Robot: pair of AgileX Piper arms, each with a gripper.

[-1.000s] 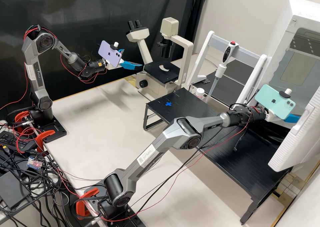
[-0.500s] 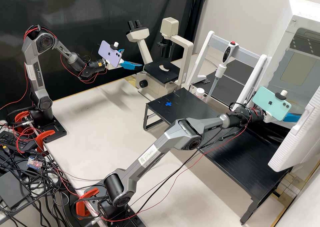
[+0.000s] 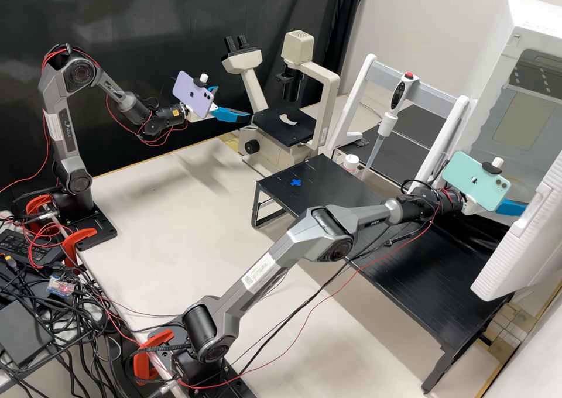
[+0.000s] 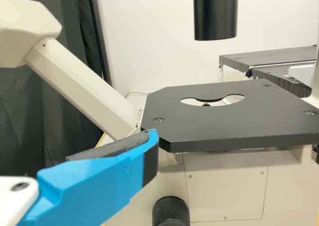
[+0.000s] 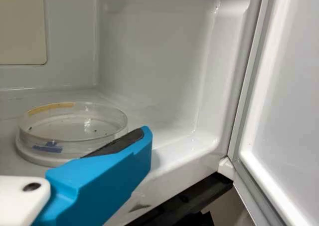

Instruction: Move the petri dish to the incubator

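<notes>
Jaws stand spread on both grippers: on the left gripper (image 3: 233, 102), two angular, bright blue fingers held well apart, and on the right gripper (image 3: 513, 208), a bare dark pad (image 5: 117, 142) lining a blocky blue finger, nothing pressed against it. The right gripper reaches through the open front of the incubator (image 3: 534, 20), a white cabinet with smooth, glossy inner walls and rounded corners. The petri dish (image 5: 75, 145), shallow, round and of clear, shiny material, sits level inside, on a flat white disc (image 5: 37, 158), just beside that finger. A yellowish strip (image 5: 50, 108) curves along its rim, and a blue mark (image 5: 47, 148) shows on its side. The incubator's door (image 3: 527, 240) hangs open, its white edge finely ribbed. The left gripper is near the cream microscope (image 3: 329, 88), whose flat black stage (image 4: 229, 121) has clipped corners and a rounded opening. Between them stretches the black, faintly grooved bench (image 3: 433, 287).
</notes>
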